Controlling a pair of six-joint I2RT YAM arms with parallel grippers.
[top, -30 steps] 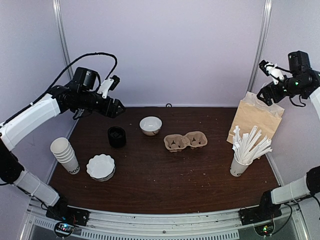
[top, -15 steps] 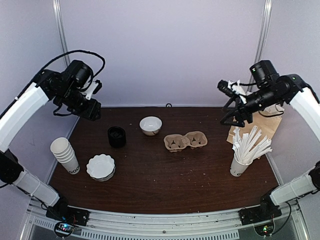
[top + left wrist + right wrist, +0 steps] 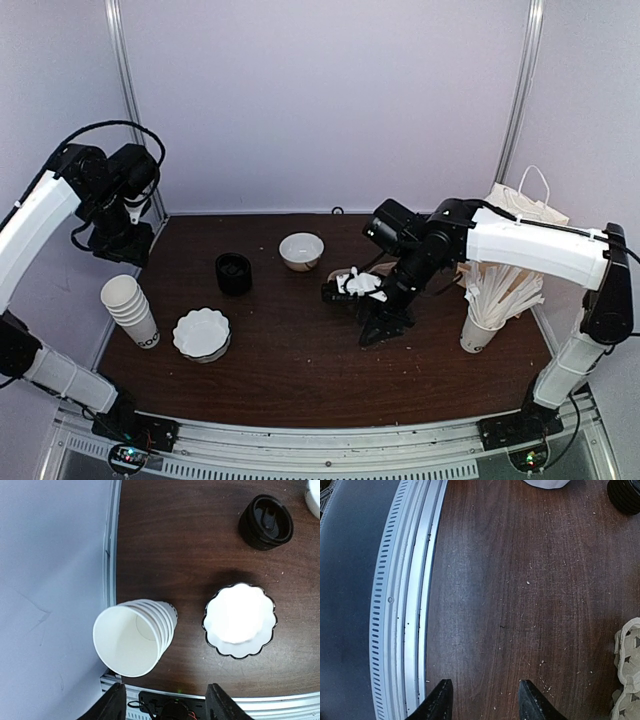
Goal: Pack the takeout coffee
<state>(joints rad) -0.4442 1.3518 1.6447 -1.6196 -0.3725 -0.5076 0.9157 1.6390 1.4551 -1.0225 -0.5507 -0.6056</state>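
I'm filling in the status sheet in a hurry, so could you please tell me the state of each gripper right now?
Left gripper: open, holding nothing.
Right gripper: open, holding nothing.

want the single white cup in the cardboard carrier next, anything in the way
The table between cup and carrier is bare, but the right arm hangs over the carrier, covering most of it.
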